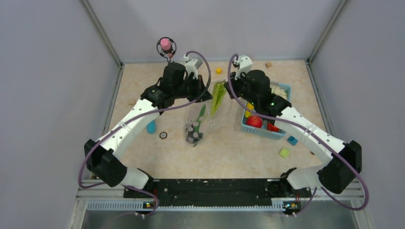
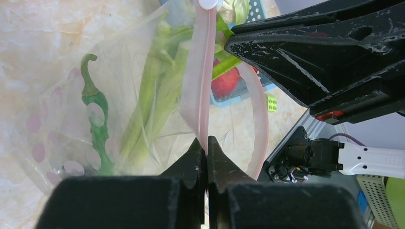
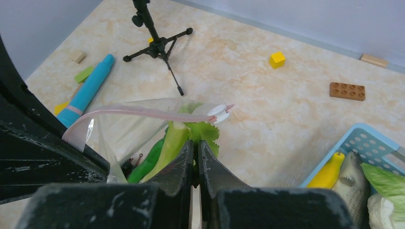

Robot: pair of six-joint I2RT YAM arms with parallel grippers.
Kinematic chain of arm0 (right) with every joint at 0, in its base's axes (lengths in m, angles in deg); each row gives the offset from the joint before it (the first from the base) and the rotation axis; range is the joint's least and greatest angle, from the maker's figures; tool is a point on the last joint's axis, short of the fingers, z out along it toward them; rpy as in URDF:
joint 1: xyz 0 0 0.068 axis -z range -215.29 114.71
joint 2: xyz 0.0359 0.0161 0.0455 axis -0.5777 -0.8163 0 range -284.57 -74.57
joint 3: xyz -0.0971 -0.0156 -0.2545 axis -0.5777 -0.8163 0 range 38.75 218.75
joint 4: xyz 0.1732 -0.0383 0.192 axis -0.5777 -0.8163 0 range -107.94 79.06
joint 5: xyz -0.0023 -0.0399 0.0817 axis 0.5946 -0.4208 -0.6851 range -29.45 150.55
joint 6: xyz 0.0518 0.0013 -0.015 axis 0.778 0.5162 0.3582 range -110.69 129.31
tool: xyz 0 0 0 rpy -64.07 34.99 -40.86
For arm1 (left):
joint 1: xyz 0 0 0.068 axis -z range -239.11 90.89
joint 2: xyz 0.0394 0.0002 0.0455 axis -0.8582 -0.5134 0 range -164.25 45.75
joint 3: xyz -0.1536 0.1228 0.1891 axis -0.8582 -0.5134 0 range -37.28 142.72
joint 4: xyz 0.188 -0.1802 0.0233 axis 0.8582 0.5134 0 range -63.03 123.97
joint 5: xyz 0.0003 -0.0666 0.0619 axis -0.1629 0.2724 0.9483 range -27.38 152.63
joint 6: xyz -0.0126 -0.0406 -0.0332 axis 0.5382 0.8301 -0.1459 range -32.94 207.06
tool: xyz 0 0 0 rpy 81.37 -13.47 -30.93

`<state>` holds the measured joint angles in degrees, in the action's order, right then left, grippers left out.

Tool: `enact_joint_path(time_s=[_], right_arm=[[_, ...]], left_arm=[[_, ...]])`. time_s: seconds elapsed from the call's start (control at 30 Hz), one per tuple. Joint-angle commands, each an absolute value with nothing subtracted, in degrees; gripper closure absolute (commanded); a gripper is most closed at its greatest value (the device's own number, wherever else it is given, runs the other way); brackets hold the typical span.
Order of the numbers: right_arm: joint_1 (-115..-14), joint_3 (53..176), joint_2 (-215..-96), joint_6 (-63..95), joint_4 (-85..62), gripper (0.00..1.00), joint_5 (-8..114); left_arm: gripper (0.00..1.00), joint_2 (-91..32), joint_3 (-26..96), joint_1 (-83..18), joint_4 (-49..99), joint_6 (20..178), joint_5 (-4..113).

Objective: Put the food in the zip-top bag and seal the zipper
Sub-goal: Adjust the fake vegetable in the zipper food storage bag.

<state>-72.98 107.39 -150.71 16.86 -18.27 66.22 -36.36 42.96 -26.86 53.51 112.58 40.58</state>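
Beige marbled laminate tabletop (image 1: 229, 152), enclosed by plain grey wall panels to the left, right and far side.

Open ground: near centre and far left. The right side is taken by a light-blue lattice basket (image 1: 260, 132). A black stand (image 1: 166, 46) with a pink top is at the far edge.

Loose items: blue cylinder (image 1: 151, 126), yellow block (image 1: 218, 70), green block (image 1: 284, 152), well apart.

Zip-top bag (image 1: 205, 117): clear crinkled film, hung mid-table between both grippers. Seen through it are leafy green stalks (image 2: 157, 90), a curled green pod (image 2: 98, 129) and a dark grape bunch (image 1: 193, 131).

Zipper (image 2: 200, 71): thin pale pink strip with a white slider (image 3: 218, 110).

In the basket: a round red fruit (image 1: 254, 121) and a smooth yellow banana (image 3: 328, 172).

Left gripper (image 2: 206, 140): fingers pressed together on the pink strip.

Right gripper (image 3: 196, 143): fingers closed to a slit at the bag's rim. Whether film or strip lies in the slit cannot be told.
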Motion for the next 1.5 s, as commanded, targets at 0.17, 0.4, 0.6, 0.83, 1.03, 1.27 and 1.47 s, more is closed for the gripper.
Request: enact_joint_path(time_s=[0.17,0.4,0.6,0.83,1.03,1.27,1.47], right_arm=[[-72.8,110.9,-150.1,17.5,-16.4,1.0,57.5],[-77.4,111.3,-150.7,10.5,-15.6,1.0,59.8],[-79.0,110.7,-151.8,6.7,-14.8,1.0,65.8],[-79.1,104.2,-156.0,17.8,-10.6,1.0,68.1],[-79.1,105.4,-166.1,27.9,-12.1,1.0,74.9],[-78.9,107.1,-173.6,36.8,-17.7,1.0,85.6],[-76.8,106.9,-174.2,41.4,-20.8,1.0,85.3]], left_arm=[[1.0,-36.8,45.6,-26.7,50.4,112.9,39.8],[1.0,-37.6,46.4,-26.7,50.4,113.5,38.8],[1.0,-36.9,45.7,-26.7,49.6,113.8,38.2],[1.0,-35.0,44.6,-26.7,48.5,113.7,36.1],[1.0,-34.6,44.5,-26.7,47.6,113.5,31.2],[1.0,-31.7,43.6,-26.6,47.0,112.5,29.2],[1.0,-28.1,41.4,-26.6,46.1,112.2,31.4]])
